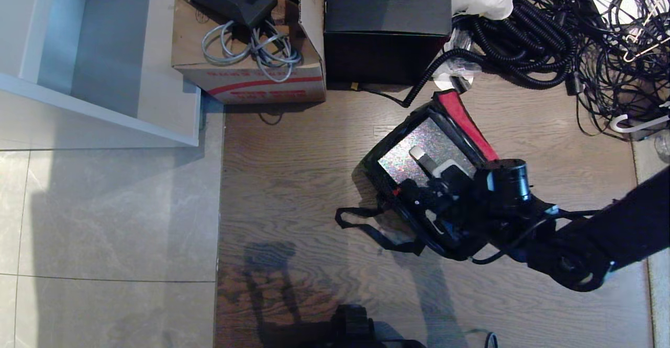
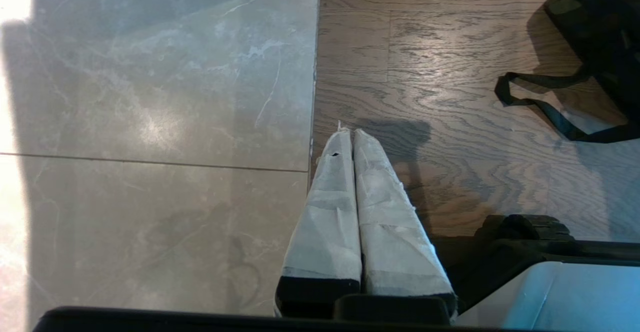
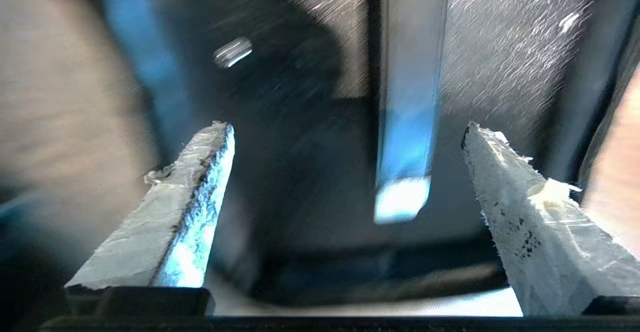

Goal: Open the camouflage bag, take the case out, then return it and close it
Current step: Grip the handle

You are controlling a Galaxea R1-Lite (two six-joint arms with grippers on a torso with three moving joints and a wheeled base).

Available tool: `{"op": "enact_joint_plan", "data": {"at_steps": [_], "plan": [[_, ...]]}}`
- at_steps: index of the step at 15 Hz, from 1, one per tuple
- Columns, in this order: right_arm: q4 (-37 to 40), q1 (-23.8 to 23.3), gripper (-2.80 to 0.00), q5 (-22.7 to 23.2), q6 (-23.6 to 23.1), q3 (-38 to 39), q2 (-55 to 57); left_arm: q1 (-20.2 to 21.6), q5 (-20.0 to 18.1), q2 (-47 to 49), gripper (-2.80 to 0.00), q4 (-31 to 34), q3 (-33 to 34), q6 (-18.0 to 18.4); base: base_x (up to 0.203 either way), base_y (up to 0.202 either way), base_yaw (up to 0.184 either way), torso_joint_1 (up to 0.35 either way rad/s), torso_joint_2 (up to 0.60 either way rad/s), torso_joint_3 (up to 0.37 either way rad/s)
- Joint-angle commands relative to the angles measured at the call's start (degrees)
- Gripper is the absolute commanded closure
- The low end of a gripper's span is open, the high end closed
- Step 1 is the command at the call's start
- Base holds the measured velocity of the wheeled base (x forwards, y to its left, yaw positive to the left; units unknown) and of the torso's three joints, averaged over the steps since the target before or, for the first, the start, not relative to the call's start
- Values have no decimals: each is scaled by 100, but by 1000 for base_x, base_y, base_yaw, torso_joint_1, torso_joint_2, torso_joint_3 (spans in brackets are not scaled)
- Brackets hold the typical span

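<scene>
One camouflage bag [image 1: 413,180] right of centre in the head view, lying open on the wooden floor [image 1: 293,180], red-lined lid [image 1: 468,125] thrown back toward the upper right. Inside it the case [image 1: 419,152], speckled top face showing, lower end hidden behind the right tool [image 1: 437,191]. Black strap [image 1: 366,225] trailing from the bag toward the lower left across the boards.

Right tool poised over the bag's mouth, reaching in from the right edge of the frame on a dark arm; in the right wrist view both taped fingers [image 3: 530,212] spread wide apart, nothing between them, with the case's speckled surface [image 3: 500,62] and a dark bar, blurred, beyond.

Left tool [image 2: 352,137] low in the left wrist view, its two white-wrapped fingers pressed together and gripping nothing, hanging over the seam where grey tile [image 2: 160,122] meets the wood, well apart from the bag at that frame's upper right.

Along the top of the head view: brown cardboard box [image 1: 251,76] with a coil of grey cable, black cube box [image 1: 387,23] just beside it, and a tangle of black cords [image 1: 544,39] at upper right. White shelf unit [image 1: 104,49] at upper left.
</scene>
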Motion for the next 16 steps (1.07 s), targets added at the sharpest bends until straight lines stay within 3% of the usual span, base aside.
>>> {"op": "enact_joint_plan", "data": {"at_steps": [1, 3, 8, 13, 16], "plan": [[-405, 97, -280, -919, -111, -514, 936, 1, -3, -2, 0, -1, 0, 0, 0, 0, 0, 0, 0, 0], [-474, 117, -280, -1752, -125, -992, 1068, 1, -1, -2, 0, -1, 0, 0, 0, 0, 0, 0, 0, 0], [-436, 141, -280, -1867, -90, -1108, 748, 1, -3, -2, 0, -1, 0, 0, 0, 0, 0, 0, 0, 0], [-508, 300, -280, -2623, -84, -815, 737, 1, 6, -2, 0, -1, 0, 0, 0, 0, 0, 0, 0, 0], [-181, 483, -280, -2711, -74, -760, 383, 1, 3, -2, 0, -1, 0, 0, 0, 0, 0, 0, 0, 0]]}}
